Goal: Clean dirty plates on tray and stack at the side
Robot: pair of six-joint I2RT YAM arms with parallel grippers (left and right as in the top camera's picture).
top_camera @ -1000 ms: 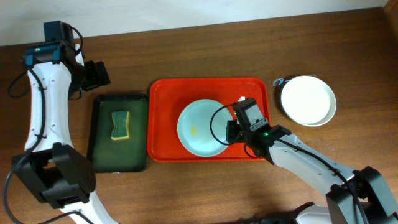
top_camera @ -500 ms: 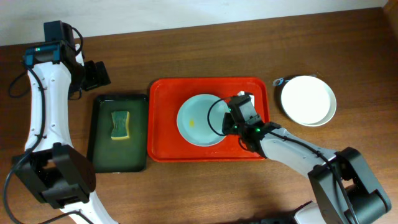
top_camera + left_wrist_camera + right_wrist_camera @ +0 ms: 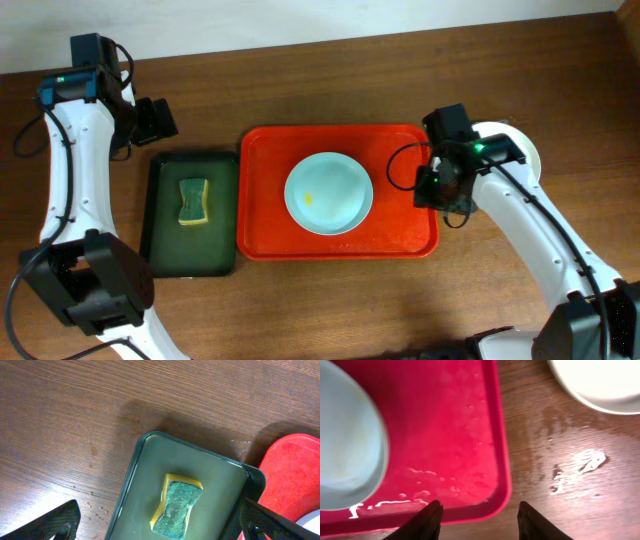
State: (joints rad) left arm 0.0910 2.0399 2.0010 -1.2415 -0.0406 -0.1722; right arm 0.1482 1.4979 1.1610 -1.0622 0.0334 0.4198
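Note:
A pale blue plate (image 3: 328,193) with a small yellow smear lies in the middle of the red tray (image 3: 265,160). A white plate (image 3: 505,165) sits on the table right of the tray, partly hidden by my right arm. My right gripper (image 3: 438,192) is open and empty over the tray's right rim. In the right wrist view, its fingers (image 3: 480,520) straddle the tray's edge (image 3: 502,460), with the blue plate (image 3: 345,440) at the left and the white plate (image 3: 600,380) at the top right. My left gripper (image 3: 152,120) is open and empty, above the far left of the table.
A dark green tray (image 3: 165,240) left of the red tray holds a yellow-green sponge (image 3: 192,201). In the left wrist view, the sponge (image 3: 177,507) lies between my open left fingers (image 3: 160,525). Water spots lie on the wood by the white plate (image 3: 580,462).
My right gripper has left the blue plate's right edge and moved right to the tray's right rim. The plate sits slightly farther back on the tray. The left arm has not moved.

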